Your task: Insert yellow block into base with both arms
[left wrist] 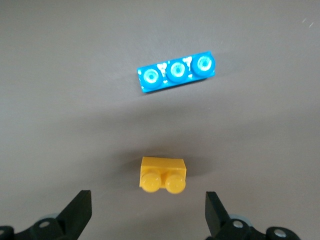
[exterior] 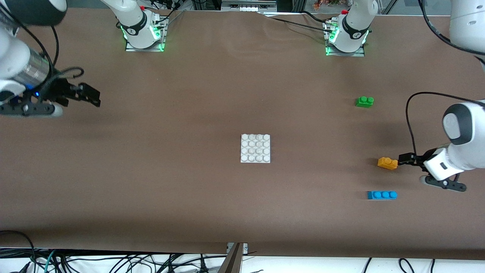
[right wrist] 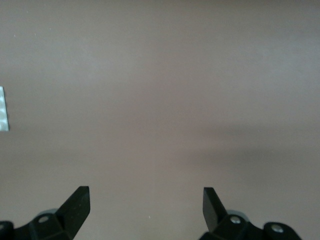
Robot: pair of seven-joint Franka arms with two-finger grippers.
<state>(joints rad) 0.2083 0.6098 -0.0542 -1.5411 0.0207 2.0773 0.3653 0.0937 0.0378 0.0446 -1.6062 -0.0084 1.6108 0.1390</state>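
Left gripper well above table, fingers spread wide, yellow block well below tips, not held. Block lies toward left arm's end, between green brick and blue brick. Base mid-table. Right gripper waits aloft, fingers spread, empty.

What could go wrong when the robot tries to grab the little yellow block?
1. The open left gripper is still well above the yellow block, not around it. Closing off-centre might nudge the block away instead of catching it.
2. The blue brick lies near the yellow block, nearer the front camera, so a wide approach might bump it.
3. The base lies loose mid-table, and the open right gripper waits away from it. Pressing could slide it.
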